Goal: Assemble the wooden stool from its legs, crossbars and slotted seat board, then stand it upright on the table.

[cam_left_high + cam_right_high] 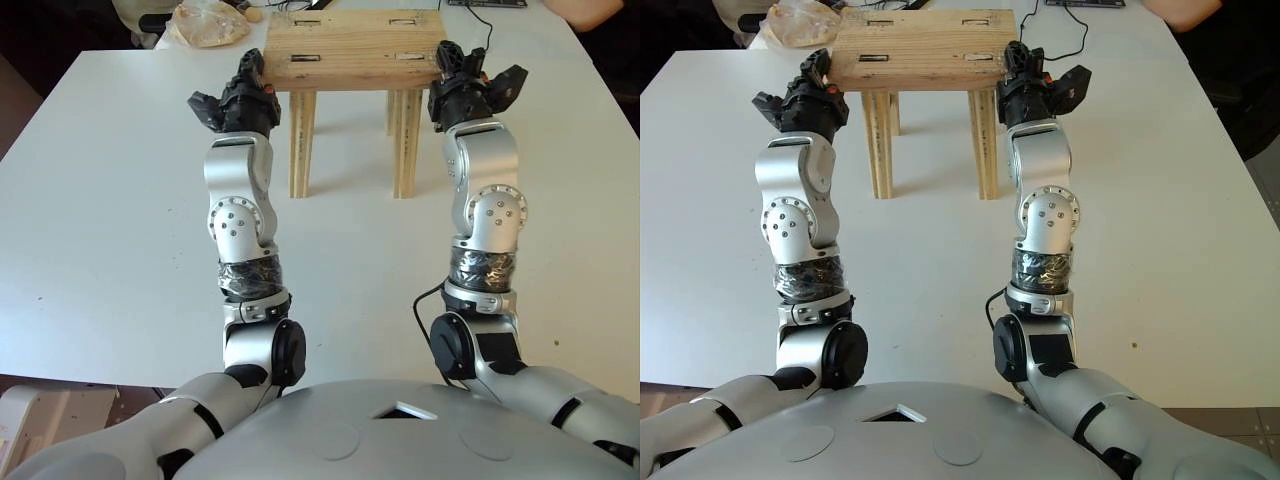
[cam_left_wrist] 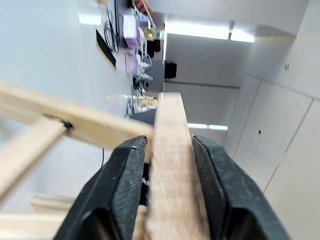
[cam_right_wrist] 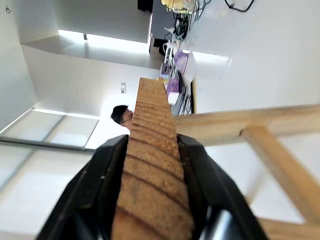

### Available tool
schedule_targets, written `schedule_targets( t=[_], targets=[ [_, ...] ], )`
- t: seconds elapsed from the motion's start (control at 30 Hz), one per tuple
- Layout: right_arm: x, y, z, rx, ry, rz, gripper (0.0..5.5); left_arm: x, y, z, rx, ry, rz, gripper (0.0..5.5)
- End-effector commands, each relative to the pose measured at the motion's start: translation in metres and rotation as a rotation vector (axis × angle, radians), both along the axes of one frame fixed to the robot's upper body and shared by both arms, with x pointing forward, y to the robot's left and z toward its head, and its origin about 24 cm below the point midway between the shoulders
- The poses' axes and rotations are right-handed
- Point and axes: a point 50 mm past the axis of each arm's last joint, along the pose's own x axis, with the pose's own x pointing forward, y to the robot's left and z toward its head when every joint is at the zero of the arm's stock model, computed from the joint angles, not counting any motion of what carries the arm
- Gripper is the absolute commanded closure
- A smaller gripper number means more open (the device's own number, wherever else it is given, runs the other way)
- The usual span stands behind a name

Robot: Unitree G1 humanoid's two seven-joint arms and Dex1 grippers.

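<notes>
Left gripper (image 2: 169, 147): jaws clamped flat on the left edge of the slotted seat board (image 1: 350, 45). Right gripper (image 3: 155, 145): jaws clamped likewise on the board's right edge. The assembled stool (image 1: 983, 140) stands upright on the white table (image 1: 120, 180), legs (image 1: 302, 145) down, a crossbar (image 2: 75, 120) beneath the seat. Rectangular slots (image 1: 306, 58) show in the seat top. A clear plastic bag (image 1: 208, 25) lies behind, towards the table's far left corner.

Arms (image 1: 238, 190): silver shells, round joint caps ringed with small screws.
Forearm wraps (image 1: 250, 275): black, crinkled.
Left gripper (image 1: 250, 80), right gripper (image 1: 455, 70): black, broad curved fingers (image 2: 120, 190).
Cable (image 1: 425, 310): black loop at right elbow.
</notes>
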Motion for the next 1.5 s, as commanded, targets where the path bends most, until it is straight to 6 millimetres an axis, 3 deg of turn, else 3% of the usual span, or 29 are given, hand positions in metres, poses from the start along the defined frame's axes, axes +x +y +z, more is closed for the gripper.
schedule_targets(
  t=[0.03,0.2,0.33,0.43,0.5,0.57,0.73,1.0,1.13,1.27,1.5],
  targets=[
    [-0.003,-0.009,-0.019,-0.024,0.059,-0.102,3.02,-0.004,0.007,0.001,0.055,-0.045,0.064,3.00],
    [-0.004,-0.025,0.017,-0.252,-0.130,-0.209,2.27,-0.005,0.030,0.021,0.365,-0.198,0.136,2.26],
    [-0.010,-0.035,0.045,-0.691,-0.249,-0.381,1.65,-0.005,0.062,0.021,0.691,-0.121,0.284,1.62],
    [-0.004,-0.057,0.027,-1.144,-0.038,-0.568,1.20,-0.005,0.076,0.008,1.130,0.060,0.400,1.17],
    [-0.004,-0.075,-0.002,-1.297,0.125,-0.653,1.01,-0.007,0.074,-0.015,1.449,0.187,0.422,0.86],
    [-0.007,-0.085,-0.030,-1.367,0.303,-0.688,1.01,-0.014,0.070,-0.039,1.596,0.298,0.449,0.48],
    [-0.016,-0.072,-0.059,-1.522,0.375,-0.656,1.01,-0.027,0.053,-0.061,1.697,0.373,0.483,0.46],
    [-0.007,-0.054,-0.097,-1.602,0.388,-0.538,1.01,-0.017,0.029,-0.097,1.721,0.364,0.355,0.46],
    [-0.002,-0.052,-0.103,-1.623,0.364,-0.523,1.21,-0.011,0.031,-0.106,1.720,0.356,0.316,0.67],
    [-0.002,-0.049,-0.112,-1.646,0.370,-0.512,1.84,-0.011,0.032,-0.122,1.684,0.405,0.276,1.24],
    [-0.006,-0.044,-0.132,-1.675,0.402,-0.458,1.88,-0.011,0.027,-0.141,1.621,0.434,0.157,1.24]
  ],
)
